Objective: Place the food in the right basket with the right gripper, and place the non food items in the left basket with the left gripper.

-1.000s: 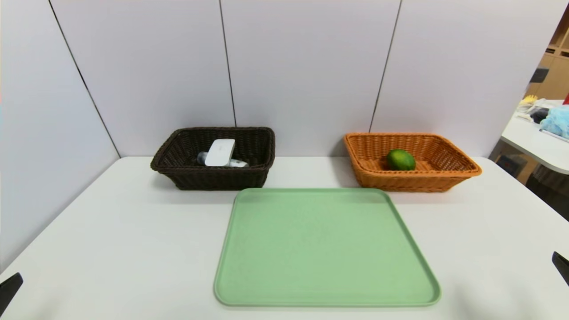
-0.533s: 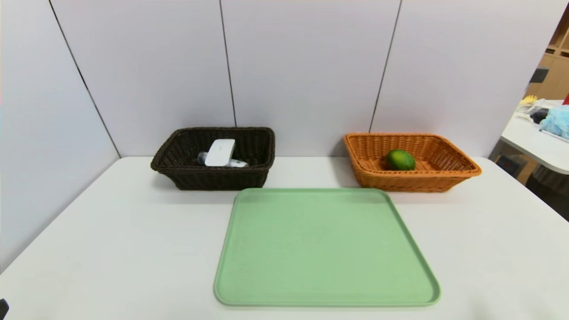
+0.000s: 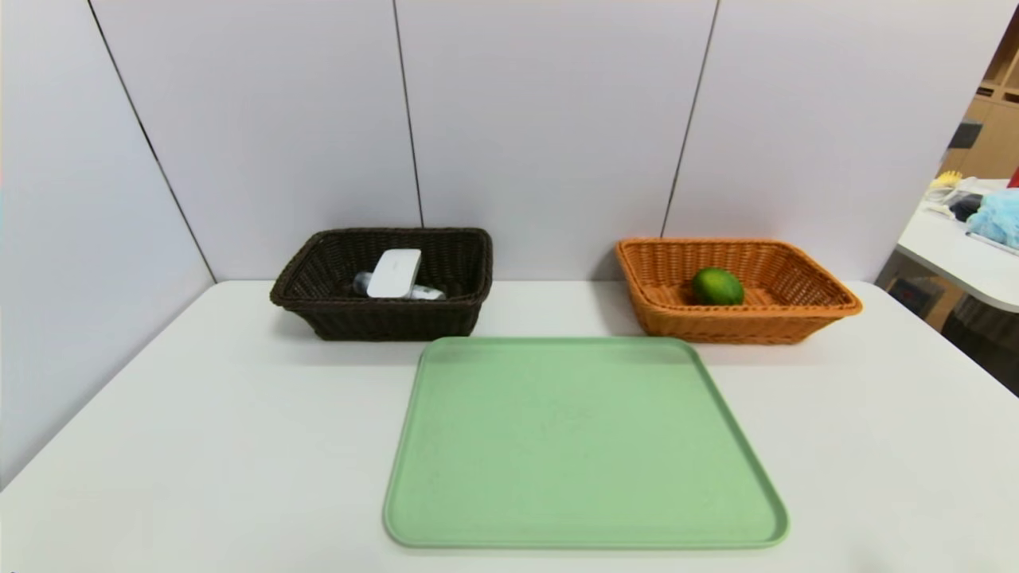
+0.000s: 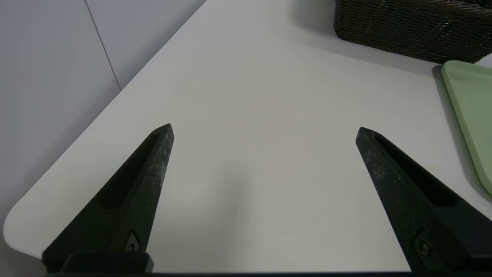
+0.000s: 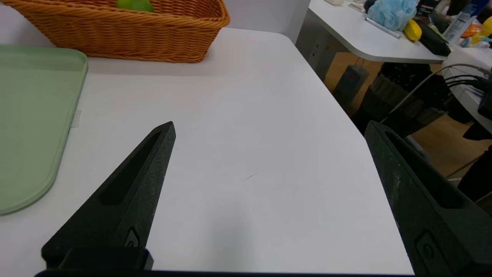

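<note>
On a white table, a dark brown wicker basket (image 3: 390, 322) on the left holds a flat white case (image 3: 395, 273) lying across a slim white bottle (image 3: 427, 293); an orange wicker basket (image 3: 736, 326) on the right holds a green fruit (image 3: 718, 286). A green tray (image 3: 581, 446) lies nearer me, between the left gripper (image 4: 265, 129) and right gripper (image 5: 271, 123), both over bare tabletop, fingers spread wide, holding nothing
</note>
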`<state>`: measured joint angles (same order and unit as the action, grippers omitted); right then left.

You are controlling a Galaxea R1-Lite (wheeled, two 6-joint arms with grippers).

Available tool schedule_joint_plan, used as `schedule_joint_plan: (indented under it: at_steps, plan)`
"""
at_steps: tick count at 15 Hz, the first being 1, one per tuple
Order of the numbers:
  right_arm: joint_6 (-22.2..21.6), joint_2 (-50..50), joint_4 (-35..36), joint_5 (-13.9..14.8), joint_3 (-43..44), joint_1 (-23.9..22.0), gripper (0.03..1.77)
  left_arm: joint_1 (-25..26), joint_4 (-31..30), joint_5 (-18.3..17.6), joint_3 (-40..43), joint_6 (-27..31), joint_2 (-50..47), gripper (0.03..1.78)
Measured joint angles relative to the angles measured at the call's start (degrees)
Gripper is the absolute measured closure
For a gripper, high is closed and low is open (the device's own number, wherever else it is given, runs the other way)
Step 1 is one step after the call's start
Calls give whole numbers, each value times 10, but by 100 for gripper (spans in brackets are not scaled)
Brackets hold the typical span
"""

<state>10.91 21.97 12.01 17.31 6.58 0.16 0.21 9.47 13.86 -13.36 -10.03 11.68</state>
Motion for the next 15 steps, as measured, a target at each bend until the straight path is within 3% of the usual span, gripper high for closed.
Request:
schedule_joint_plan:
  at_steps: [9,12,13,15]
  plan:
    - [-3,-79,-8,-2,-58,-5,10,-2,3,-6,50,13,-67,12]
    - [-14,-105,-10,-3,-64,-5,10,-3,2,-23,62,28,-91,12]
    - [-14,-115,-15,-10,-65,-4,10,-3,3,-32,66,32,-100,12]
    - [-15,-137,-23,-54,-65,-2,10,-4,0,-50,71,36,-110,12]
